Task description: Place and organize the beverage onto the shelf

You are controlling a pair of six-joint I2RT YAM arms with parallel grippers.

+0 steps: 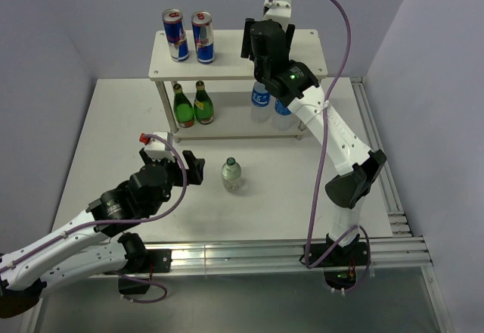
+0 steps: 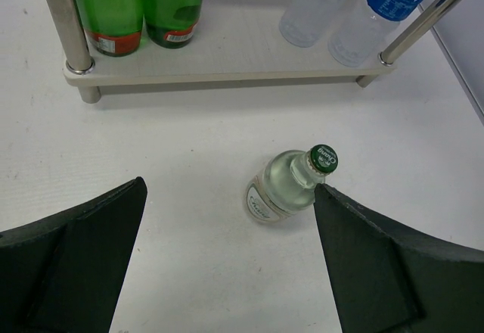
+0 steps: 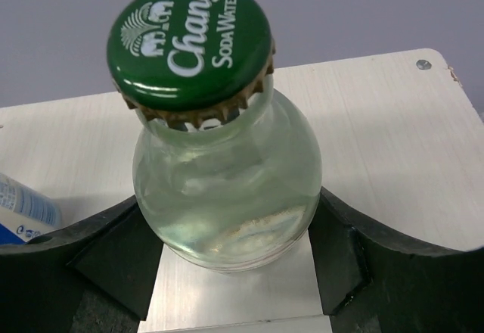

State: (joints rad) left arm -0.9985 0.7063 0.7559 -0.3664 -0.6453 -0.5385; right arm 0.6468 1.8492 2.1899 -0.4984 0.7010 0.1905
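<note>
The right gripper [image 3: 231,269], clamped on a bottle [image 3: 227,174], should set it upright on the shelf [image 3: 378,136] top before releasing; left gripper [image 2: 231,197] gapes wide.

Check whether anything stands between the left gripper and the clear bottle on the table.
Nothing visible does. The left gripper is open, and the clear green-capped bottle stands upright just ahead of it on the bare table. The shelf sits farther back.
</note>
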